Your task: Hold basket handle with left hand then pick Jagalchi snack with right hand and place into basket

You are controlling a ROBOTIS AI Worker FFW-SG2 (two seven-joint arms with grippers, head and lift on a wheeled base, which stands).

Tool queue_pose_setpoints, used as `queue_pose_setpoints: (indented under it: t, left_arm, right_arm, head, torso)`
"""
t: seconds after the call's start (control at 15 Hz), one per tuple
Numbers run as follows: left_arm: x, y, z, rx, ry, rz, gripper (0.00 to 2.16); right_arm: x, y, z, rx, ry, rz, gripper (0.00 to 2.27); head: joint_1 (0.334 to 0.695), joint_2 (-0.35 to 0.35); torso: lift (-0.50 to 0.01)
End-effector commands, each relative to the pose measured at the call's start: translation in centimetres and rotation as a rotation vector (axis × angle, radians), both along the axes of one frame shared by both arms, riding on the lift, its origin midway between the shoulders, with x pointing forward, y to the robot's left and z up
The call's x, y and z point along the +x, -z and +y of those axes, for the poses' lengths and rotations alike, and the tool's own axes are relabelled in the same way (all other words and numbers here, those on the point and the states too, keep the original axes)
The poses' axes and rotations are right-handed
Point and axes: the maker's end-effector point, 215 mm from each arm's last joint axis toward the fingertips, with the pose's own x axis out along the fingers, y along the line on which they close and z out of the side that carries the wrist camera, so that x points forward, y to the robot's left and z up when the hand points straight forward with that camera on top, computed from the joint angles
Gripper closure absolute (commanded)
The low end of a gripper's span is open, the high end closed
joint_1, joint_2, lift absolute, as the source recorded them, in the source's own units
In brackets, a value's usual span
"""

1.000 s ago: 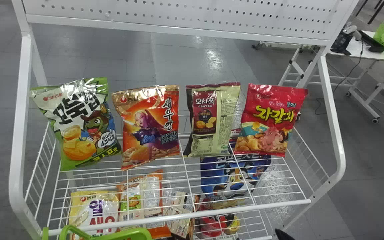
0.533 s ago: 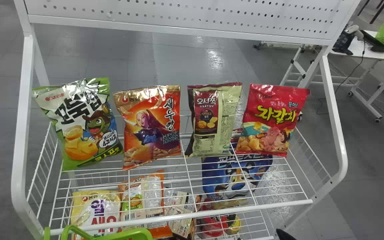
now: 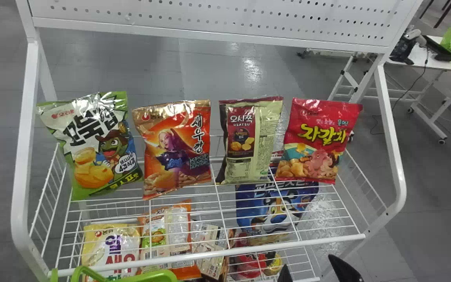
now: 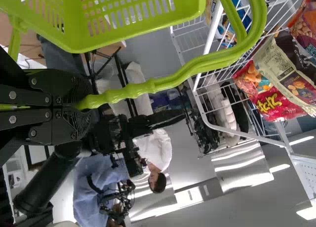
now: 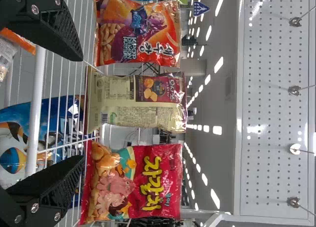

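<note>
Over the last second the right hand (image 3: 307, 261) has come farther in at the head view's bottom edge: two dark tips show now, where earlier there was one, and they sit just off the front rail of the rack (image 3: 210, 255). The red Jagalchi bag (image 3: 315, 145) hasn't moved; it stands toward the back edge of the upper shelf, by the right corner, with the cream-and-maroon bag (image 3: 251, 145) as its neighbour. So I'd say the reach is beginning and the pick is still to be made. The right wrist view adds how the hand is set: its fingers are spread wide, nothing between them, and the gap lines up more with the cream-and-maroon bag than the red one. It probably needs to shift or swing toward the right corner before going in, or it could knock the neighbour. From the head view you get the whole row and the depth of shelf left to cross. The left wrist view gives the other half of the job: the left hand (image 4: 85, 102) is closed around the green basket handle (image 4: 197, 65), with the basket (image 4: 123, 37) hanging from it beside the rack, ready for the drop.
</note>
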Motion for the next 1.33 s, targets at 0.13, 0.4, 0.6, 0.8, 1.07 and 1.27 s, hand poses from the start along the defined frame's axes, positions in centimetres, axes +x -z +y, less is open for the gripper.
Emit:
queue_pose_setpoints:
  t: [0.13,0.4,0.6,0.8,1.07,1.27]
  left_arm:
    - [-0.1,-0.2,-0.1,-0.009,0.007,0.001,2.15]
    - [-0.3,-0.3,-0.3,-0.010,0.015,0.002,2.15]
    - [-0.6,-0.3,-0.3,-0.007,0.020,0.023,2.15]
    - [-0.7,-0.4,-0.4,-0.005,0.027,0.026,2.15]
    - [-0.8,-0.6,-0.5,-0.002,0.036,0.021,2.15]
    - [-0.8,-0.5,-0.4,0.002,0.040,0.021,2.15]
  right_arm:
    - [5.0,-0.5,-2.8,0.013,0.027,0.072,0.10]
    - [9.5,-0.1,-5.4,0.033,0.066,0.159,0.10]
    - [12.1,-0.7,-8.7,0.079,0.123,0.198,0.10]
    - [14.4,-1.8,-12.1,0.162,0.158,0.236,0.10]
    - [17.3,-2.5,-12.5,0.244,0.120,0.293,0.10]
    - [19.8,-4.1,-13.3,0.257,0.128,0.269,0.10]
  head:
    - [0.695,-0.274]
    - [0.695,-0.299]
    - [0.695,-0.329]
    - [0.695,-0.350]
    - [0.695,-0.350]
    - [0.695,-0.350]
  torso:
    - [-0.008]
    - [-0.008]
    - [-0.008]
    - [-0.008]
    - [-0.008]
    - [-0.008]
